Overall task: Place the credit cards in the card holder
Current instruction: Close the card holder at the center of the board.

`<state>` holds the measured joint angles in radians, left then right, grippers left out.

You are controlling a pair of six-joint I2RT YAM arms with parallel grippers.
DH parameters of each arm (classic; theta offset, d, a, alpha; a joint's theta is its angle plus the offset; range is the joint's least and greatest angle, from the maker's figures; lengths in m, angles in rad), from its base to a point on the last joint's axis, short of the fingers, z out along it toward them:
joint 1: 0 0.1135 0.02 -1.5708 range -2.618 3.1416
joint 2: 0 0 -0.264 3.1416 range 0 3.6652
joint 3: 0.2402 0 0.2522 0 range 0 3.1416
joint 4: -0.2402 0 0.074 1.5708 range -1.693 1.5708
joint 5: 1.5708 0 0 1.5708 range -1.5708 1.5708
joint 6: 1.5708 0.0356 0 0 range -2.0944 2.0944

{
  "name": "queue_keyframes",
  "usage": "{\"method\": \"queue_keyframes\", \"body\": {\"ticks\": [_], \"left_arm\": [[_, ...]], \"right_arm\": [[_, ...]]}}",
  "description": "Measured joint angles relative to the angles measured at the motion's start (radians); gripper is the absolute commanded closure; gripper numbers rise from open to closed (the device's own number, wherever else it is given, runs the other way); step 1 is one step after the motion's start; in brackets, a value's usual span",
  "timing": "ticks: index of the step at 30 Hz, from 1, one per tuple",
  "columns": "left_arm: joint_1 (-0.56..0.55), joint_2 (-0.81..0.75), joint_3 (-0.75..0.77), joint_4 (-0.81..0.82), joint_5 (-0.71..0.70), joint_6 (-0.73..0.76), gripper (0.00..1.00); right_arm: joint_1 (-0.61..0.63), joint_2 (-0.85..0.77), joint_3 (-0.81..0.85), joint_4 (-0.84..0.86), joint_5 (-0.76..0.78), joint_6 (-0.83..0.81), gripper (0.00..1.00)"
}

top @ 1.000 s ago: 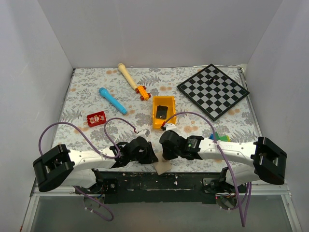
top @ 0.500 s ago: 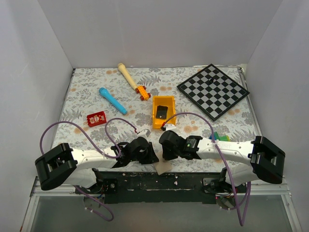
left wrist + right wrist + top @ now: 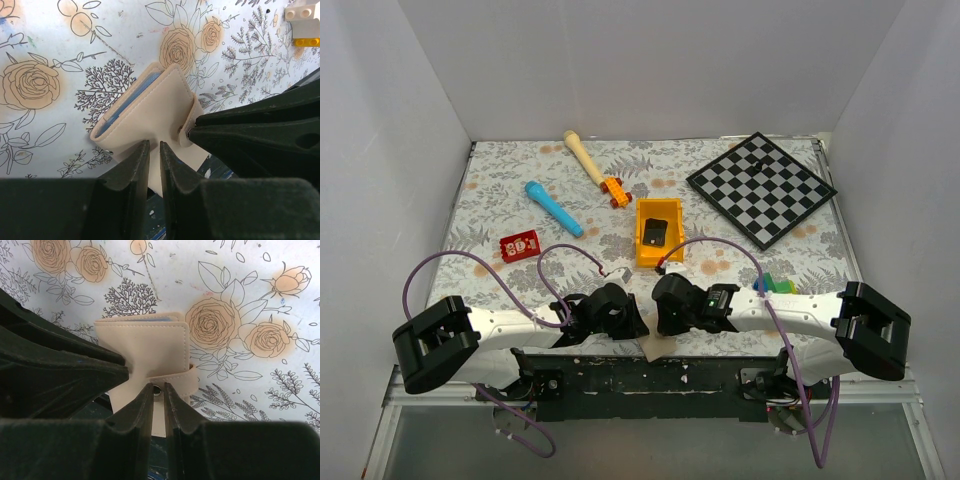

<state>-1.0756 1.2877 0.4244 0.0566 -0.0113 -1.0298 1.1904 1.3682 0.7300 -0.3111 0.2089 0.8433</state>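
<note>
Card holder [image 3: 150, 107]: folded, at the near edge of the worktop [image 3: 720, 265], partly overhanging it, between the two tools
Left tool [image 3: 151, 165]: tips resting on the face of the holder's cover
Right tool [image 3: 159, 400]: clenched on the snap tab [image 3: 172, 380], which lies across the cover
Red card [image 3: 519, 245]: flat on the worktop at the left, well apart from the holder
Done: holder gripped by its snap tab; no card seen in it
Remaining (judged): release the tab, spread the covers, fetch each card, slide it into a pocket
Progress: early stage
</note>
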Motion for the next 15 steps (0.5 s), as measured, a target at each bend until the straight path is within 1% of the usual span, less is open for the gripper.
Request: {"method": "queue_keyframes", "body": {"ticks": [15], "left_arm": [[0.0, 0.0, -0.004, 0.007, 0.0, -0.001, 0.86]], "right_arm": [[0.0, 0.008, -0.008, 0.007, -0.011, 0.018, 0.78]]}}
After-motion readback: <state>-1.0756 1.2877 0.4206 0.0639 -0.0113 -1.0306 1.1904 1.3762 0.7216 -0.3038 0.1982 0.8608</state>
